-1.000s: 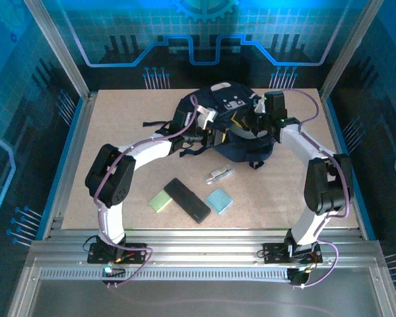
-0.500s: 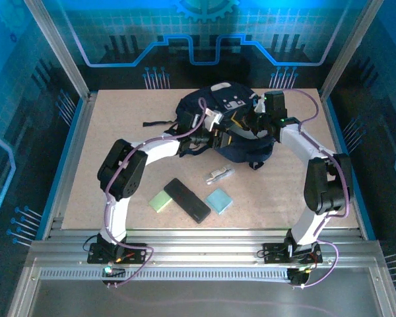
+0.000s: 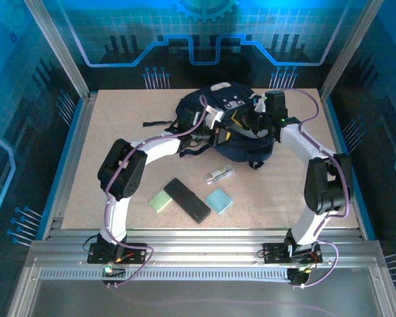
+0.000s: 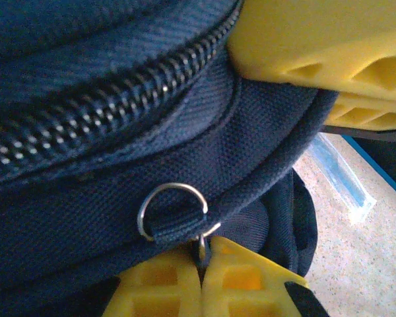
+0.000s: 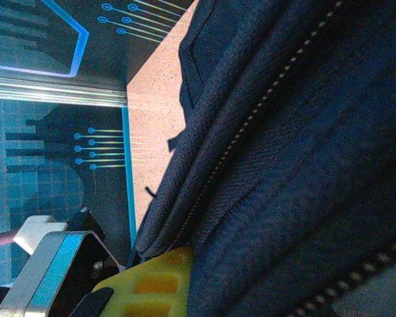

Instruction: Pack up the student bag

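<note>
Where a moment ago its jaws stood apart as the arm reached in, the left hand (image 4: pixel 201 265) has now snapped shut on the zip pull (image 4: pixel 201 246), which hangs from a small metal ring (image 4: pixel 175 186) just above its fingertips. The student bag (image 3: pixel 241 150), lying between the two hands on the worktop (image 3: pixel 119 119), therefore looks about to be unzipped, not yet filled; the black case (image 3: pixel 187 200) lies well nearer the arms' bases than both hands, unpacked. The left arm stretches forward and inward, elbow raised, wrist against the bag's near side. Opposite it, the right hand (image 3: pixel 256 120) is closed, seemingly pinching a fold of the bag's edge, its arm bowed in from the right
</note>
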{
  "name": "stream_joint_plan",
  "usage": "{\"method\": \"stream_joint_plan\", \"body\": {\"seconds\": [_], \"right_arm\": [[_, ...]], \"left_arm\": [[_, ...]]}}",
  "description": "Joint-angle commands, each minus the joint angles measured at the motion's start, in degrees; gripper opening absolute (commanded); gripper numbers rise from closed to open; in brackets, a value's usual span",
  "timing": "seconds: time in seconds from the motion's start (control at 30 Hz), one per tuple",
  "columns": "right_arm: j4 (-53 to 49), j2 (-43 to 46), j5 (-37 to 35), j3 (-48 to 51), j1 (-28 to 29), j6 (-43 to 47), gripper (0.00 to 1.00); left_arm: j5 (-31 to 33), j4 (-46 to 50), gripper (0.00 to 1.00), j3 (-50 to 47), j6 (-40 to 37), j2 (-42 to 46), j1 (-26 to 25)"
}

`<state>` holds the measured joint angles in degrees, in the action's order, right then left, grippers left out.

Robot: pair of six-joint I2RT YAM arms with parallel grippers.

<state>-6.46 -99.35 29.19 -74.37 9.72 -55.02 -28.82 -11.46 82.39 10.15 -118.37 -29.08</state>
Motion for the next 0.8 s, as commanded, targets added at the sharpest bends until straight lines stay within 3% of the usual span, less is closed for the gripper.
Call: {"method": "stream_joint_plan", "body": {"seconds": [0.0,0.43,0.67,0.77], "right_arm": [[1.7,1.6,1.5,-1.5,-0.7,2.0,0.0],[-2.6,4.4,-1.2,-2.4,-1.2,5.5,0.0],[-2.4,4.0,-0.5,-2.8,0.4,5.3,0.0],[-2.4,3.2,-0.1,-3.1,1.0,5.3,0.0]], "left_arm": [[1.7,1.3,0.0,-1.2,-2.6,2.1,3.2],[4.6,13.5,0.0,-1.2,-8.0,2.1,10.8],[25.4,17.1,0.0,2.5,-4.2,0.3,13.4],[27.0,20.0,0.04,3.9,-0.1,0.6,14.9]]}}
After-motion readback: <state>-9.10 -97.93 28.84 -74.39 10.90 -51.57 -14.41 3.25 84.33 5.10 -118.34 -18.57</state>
